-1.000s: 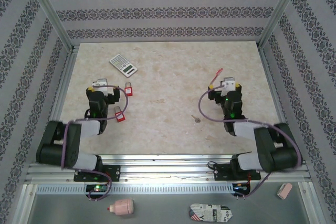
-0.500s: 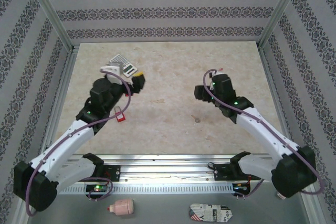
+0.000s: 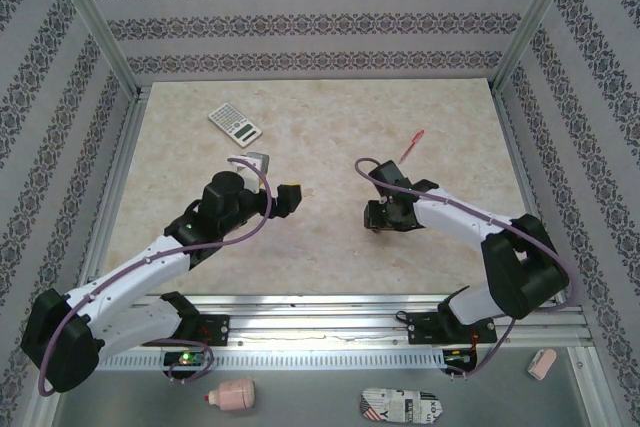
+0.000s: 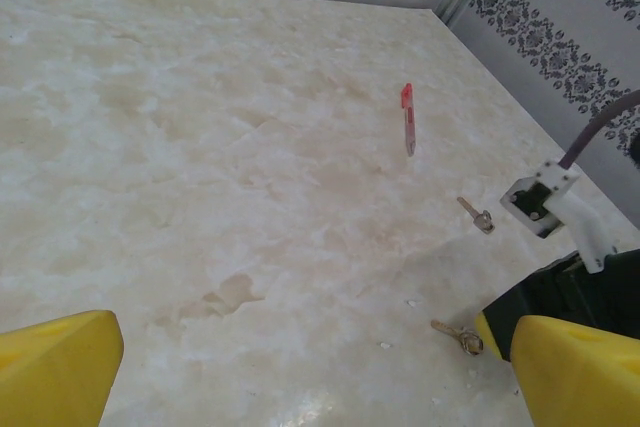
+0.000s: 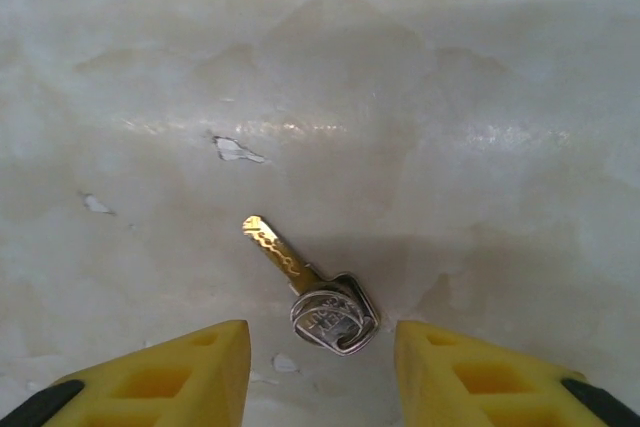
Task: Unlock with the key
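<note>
Key point(image 5: 305, 282) is lying flat on desk point(image 3: 330, 127), nearer the arm bases than red pen point(image 3: 411, 143). Right claw point(image 5: 318, 347) has just come down from beside the pen and is narrowing, fingers still apart, straddling the bow, so the pickup is probably starting. In the right wrist view the long axis is running diagonally, blade pointing up-left, away from the fingers. Left claw point(image 4: 310, 387) is hanging wide apart, left of the pen.

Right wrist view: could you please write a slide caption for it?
Right gripper, jaws apart either side of the key lying on the table.

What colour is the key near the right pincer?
The key has a silvery head and a yellowish blade; the right wrist view shows it best.
</note>
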Robot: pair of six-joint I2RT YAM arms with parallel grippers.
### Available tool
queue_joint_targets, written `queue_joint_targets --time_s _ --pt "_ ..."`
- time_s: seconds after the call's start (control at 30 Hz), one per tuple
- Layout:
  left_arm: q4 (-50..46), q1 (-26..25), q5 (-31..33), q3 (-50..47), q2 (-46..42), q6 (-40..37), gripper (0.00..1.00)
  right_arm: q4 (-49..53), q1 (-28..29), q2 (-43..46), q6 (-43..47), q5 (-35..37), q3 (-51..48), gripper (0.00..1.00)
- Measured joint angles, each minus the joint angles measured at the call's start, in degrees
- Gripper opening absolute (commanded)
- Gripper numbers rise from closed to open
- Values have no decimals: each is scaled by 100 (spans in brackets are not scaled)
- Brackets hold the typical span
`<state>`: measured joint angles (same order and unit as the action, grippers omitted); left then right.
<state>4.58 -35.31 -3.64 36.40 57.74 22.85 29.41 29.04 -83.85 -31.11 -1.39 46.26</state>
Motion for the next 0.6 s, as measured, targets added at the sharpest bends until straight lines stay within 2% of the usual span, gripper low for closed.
queue_joint_targets --time_s 0.2,0.6 --pt "2 0 2 -24 -149 0 100 -48 0 -214 111 0 -4 33" --pt "2 0 44 -142 -149 -2 100 -203 0 -223 149 -66 -181 28"
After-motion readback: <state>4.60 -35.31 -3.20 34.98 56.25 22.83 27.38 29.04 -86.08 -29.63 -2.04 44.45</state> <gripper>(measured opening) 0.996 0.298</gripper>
